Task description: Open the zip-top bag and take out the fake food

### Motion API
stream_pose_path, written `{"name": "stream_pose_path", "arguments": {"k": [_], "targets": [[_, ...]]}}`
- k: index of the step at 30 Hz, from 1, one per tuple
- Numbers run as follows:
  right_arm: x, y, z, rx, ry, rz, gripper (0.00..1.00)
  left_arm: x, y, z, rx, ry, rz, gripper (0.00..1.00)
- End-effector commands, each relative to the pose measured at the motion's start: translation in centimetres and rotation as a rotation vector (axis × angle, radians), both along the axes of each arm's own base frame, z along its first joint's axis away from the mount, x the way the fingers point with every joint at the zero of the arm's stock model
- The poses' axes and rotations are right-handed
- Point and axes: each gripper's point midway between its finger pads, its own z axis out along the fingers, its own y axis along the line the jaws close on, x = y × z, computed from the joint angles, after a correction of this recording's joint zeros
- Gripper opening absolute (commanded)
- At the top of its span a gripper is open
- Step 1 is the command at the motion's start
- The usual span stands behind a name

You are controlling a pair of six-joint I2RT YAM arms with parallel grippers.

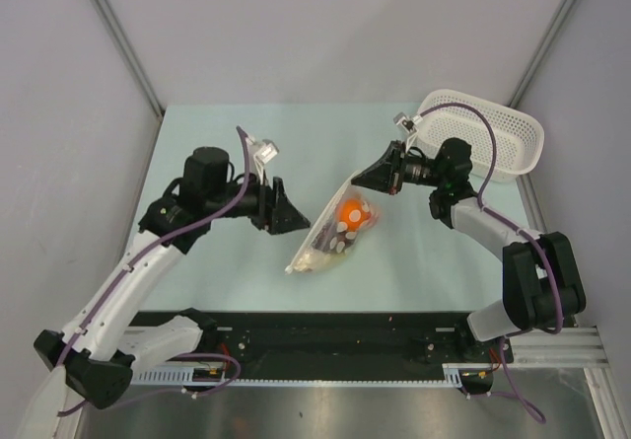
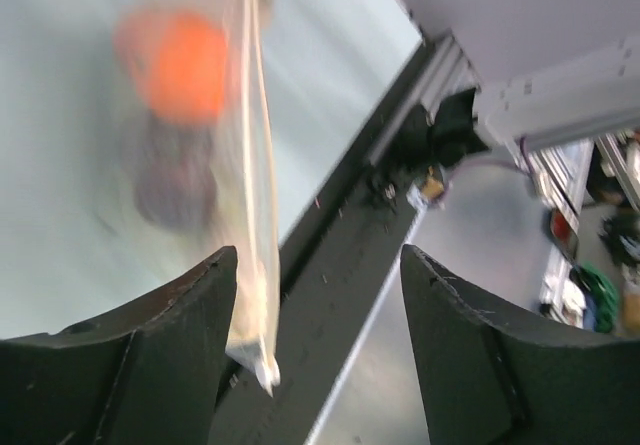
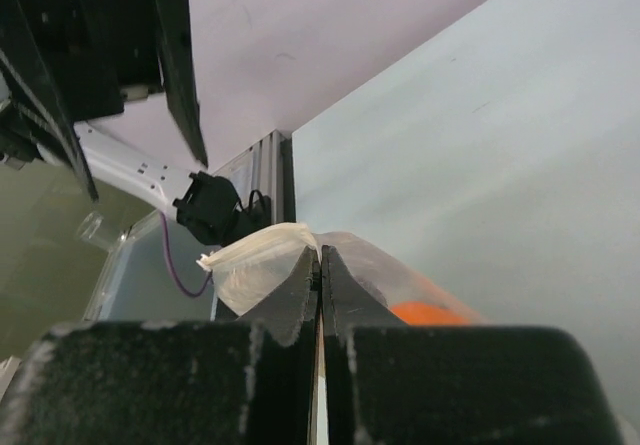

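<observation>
Evidently little is done: the right pincer (image 3: 320, 257) clamps shut on an edge of the zip-top bag (image 3: 260, 252), the left pincer (image 2: 318, 265) gapes empty beside it, and the fake food (image 1: 352, 217) sits inside, between both.

bright even light, soft shadows, left wrist view blurred

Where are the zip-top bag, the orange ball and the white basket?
zip-top bag (image 1: 314, 250), top view, lower end of the pouch.
orange ball (image 1: 352, 214), top view, its centre, inside the bag.
white basket (image 1: 503, 133), top view, bare mesh floor.
</observation>
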Motion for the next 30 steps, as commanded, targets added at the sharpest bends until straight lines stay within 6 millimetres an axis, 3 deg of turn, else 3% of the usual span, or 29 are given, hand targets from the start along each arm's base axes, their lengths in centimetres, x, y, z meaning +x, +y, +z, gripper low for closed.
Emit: {"name": "stream_pose_path", "arguments": {"k": [1,4,5,12,15,23,30], "targets": [[-1.2,0.4,2.6,0.019,-0.147,0.079,0.00,3.9,-0.2,1.6,0.002,-0.094,0.052,0.68],[-1.4,0.4,2.9,0.024,-0.148,0.087,0.00,4.9,-1.2,0.9,-0.011,-0.093,0.026,0.57],[-1.4,0.4,2.9,0.026,-0.147,0.090,0.00,5.3,-1.7,0.6,-0.019,-0.087,0.008,0.47],[-1.5,0.5,3.1,0.042,-0.137,0.104,0.00,5.4,-2.5,-0.8,-0.041,-0.060,-0.038,0.49],[-1.5,0.5,3.1,0.045,-0.136,0.105,0.00,5.2,-2.7,-1.7,-0.038,-0.038,-0.054,0.38],[-1.3,0.6,2.8,0.046,-0.123,0.105,0.00,3.3,-4.9,-3.2,-0.055,-0.002,-0.143,0.42],[-1.4,0.7,2.9,0.048,-0.119,0.109,0.00,3.5,-5.5,-3.8,-0.037,-0.004,-0.139,0.44]]}}
